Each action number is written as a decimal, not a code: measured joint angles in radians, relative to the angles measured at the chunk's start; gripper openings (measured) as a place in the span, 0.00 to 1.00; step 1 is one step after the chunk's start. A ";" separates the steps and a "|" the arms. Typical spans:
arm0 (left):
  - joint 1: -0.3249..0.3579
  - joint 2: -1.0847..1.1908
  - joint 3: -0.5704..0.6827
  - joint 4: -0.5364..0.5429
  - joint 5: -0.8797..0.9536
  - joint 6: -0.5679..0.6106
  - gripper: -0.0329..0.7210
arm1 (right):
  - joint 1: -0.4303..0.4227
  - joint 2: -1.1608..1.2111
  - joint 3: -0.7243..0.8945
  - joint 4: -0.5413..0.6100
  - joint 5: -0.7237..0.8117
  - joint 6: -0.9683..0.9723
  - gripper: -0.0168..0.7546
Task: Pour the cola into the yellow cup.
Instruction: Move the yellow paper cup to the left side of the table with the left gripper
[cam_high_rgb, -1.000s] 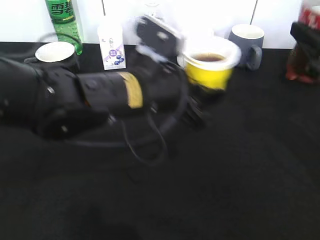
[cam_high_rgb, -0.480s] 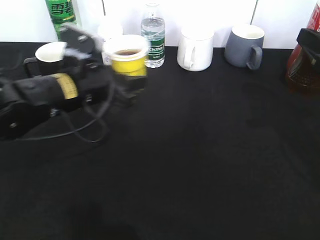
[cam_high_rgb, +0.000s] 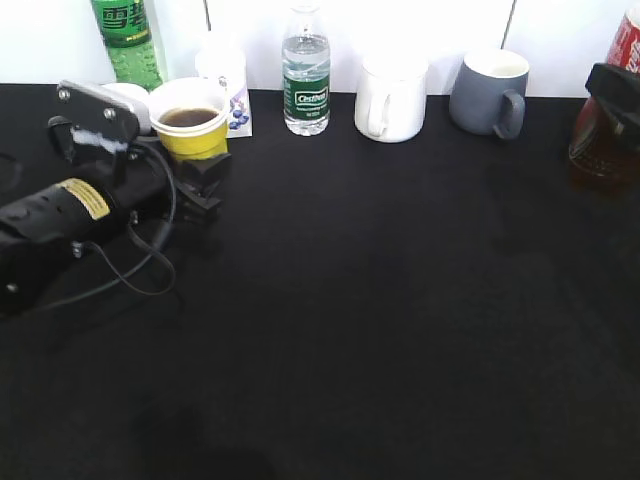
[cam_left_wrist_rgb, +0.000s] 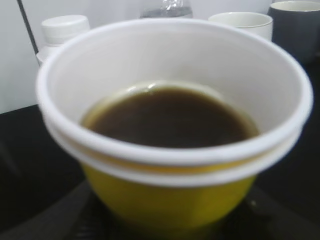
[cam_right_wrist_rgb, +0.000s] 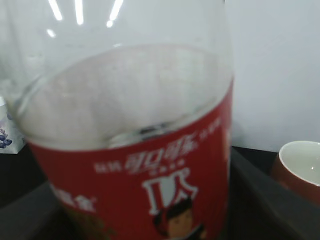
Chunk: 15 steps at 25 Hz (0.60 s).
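Note:
The yellow cup (cam_high_rgb: 191, 128) with a white rim holds dark brown liquid and sits in my left gripper (cam_high_rgb: 200, 172) at the back left of the black table. In the left wrist view the cup (cam_left_wrist_rgb: 170, 190) fills the frame, with black fingers on either side of its base. The cola bottle (cam_high_rgb: 600, 140), with a red label and dark liquid low in it, stands at the far right edge, held by my right gripper (cam_high_rgb: 612, 88). In the right wrist view the bottle (cam_right_wrist_rgb: 145, 185) fills the frame, with its upper part clear.
Along the back wall stand a green bottle (cam_high_rgb: 126, 40), a small milk carton (cam_high_rgb: 228, 85), a clear water bottle with green label (cam_high_rgb: 305, 75), a white mug (cam_high_rgb: 390, 97) and a grey mug (cam_high_rgb: 490, 92). A red-brown cup (cam_right_wrist_rgb: 300, 167) is beside the cola bottle.
My left arm has carried the yellow cup from the middle back of the table to the back left. The cola bottle and right gripper stayed at the right edge.

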 joint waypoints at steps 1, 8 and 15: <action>0.000 0.015 0.000 -0.016 -0.014 0.006 0.62 | 0.000 0.000 0.000 0.000 -0.002 0.000 0.67; 0.000 0.124 0.000 -0.035 -0.060 0.012 0.62 | 0.000 0.000 0.000 0.000 -0.008 0.000 0.67; 0.000 0.168 0.000 -0.035 -0.093 -0.017 0.62 | 0.000 0.000 0.000 0.000 -0.016 0.016 0.67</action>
